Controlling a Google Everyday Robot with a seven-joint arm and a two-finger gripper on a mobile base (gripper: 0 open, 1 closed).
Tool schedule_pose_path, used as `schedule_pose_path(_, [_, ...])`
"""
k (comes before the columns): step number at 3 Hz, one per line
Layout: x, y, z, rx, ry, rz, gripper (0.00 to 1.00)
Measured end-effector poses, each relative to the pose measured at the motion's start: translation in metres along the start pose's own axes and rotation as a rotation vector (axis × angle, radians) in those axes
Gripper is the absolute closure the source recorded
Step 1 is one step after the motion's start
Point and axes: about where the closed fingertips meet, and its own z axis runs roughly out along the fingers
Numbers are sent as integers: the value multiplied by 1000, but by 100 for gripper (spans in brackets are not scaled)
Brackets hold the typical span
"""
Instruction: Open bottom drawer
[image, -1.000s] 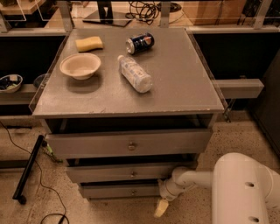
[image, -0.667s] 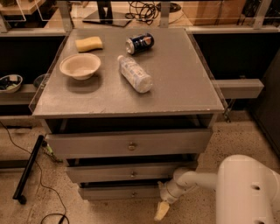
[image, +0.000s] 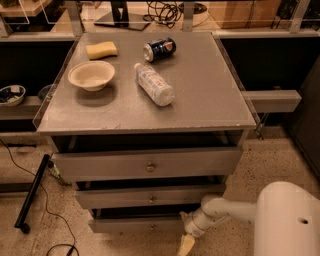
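Gripper (image: 186, 244) hangs low, just beside right end of bottom drawer (image: 130, 225); jaws open; contact cannot be told.

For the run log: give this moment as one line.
gripper: low, at right end of bottom drawer | knob: not gripped | on top: bowl, sponge, can, bottle

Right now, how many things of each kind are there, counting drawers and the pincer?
Sponge: 1
Bowl: 1
Can: 1
Bottle: 1
Drawers: 3 (top drawer, middle drawer, bottom drawer)
Pincer: 1, low, by the bottom drawer's right end
Total: 8
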Motion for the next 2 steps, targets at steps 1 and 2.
schedule_pose_path(1, [4,23,-4,-35,-32,1,0])
schedule_pose_path(2, [13,57,-14,-56,-59,4,0])
